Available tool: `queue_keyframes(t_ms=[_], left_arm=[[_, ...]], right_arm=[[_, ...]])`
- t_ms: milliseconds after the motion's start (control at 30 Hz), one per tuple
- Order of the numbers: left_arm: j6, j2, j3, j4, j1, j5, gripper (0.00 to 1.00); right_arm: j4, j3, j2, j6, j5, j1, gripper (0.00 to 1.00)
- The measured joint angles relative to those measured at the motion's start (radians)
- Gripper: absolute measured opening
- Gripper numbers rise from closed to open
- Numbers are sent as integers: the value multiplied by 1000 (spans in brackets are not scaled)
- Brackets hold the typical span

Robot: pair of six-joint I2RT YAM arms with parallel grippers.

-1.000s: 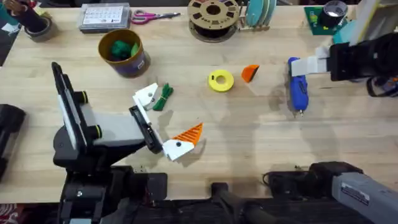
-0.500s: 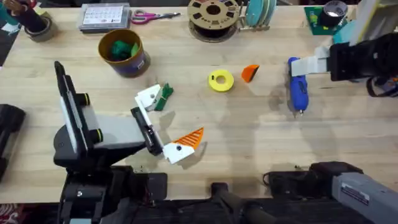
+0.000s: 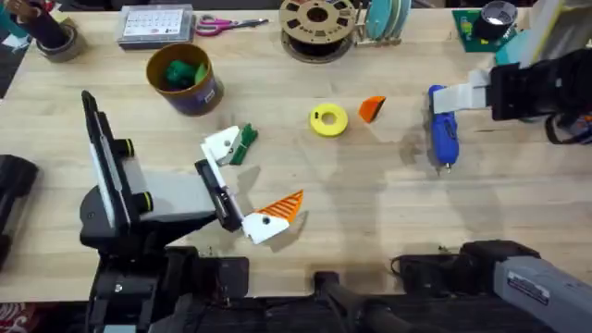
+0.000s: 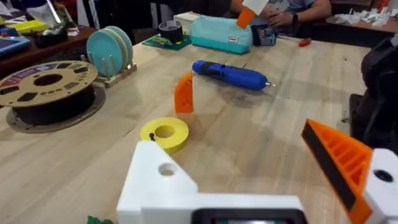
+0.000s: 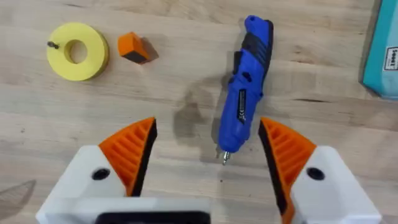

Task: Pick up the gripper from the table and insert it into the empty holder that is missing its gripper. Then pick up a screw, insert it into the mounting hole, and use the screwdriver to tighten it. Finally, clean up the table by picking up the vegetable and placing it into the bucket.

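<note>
Resting low on the table at the near left, the left gripper (image 3: 242, 185) has its jaws spread wide and holds nothing. Its near finger carries an orange ribbed pad (image 3: 281, 203); its far finger is a bare white holder (image 3: 219, 143) with no pad, mounting hole visible in the left wrist view. A small dark green vegetable (image 3: 244, 143) lies touching the holder's far-right edge.

Loose orange gripper (image 3: 371, 107) pad lies mid-table, just right of a yellow disc (image 3: 327, 120). A tiny dark screw sits on the disc's rim in the right wrist view.

Blue screwdriver (image 3: 443, 135) lies on the table at the right, tip pointing toward the near edge. The right gripper (image 5: 208, 152) hovers above it, jaws wide, both orange pads in place, nothing held; the screwdriver's tip end sits between the pads in the right wrist view.

Bucket (image 3: 184, 78) stands far left, brighter green lumps inside. Brown spool (image 3: 317, 26) at the far edge.
</note>
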Motion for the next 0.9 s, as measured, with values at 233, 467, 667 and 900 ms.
queue_keyframes(t_ms=[233,467,667,900], left_arm=[[0,0,0,0,0,0,990],[0,0,0,0,0,0,990],[0,0,0,0,0,0,990],[0,0,0,0,0,0,990]], right_arm=[[0,0,0,0,0,0,997],[0,0,0,0,0,0,997],[0,0,0,0,0,0,997],[-12,0,0,-1,0,0,997]])
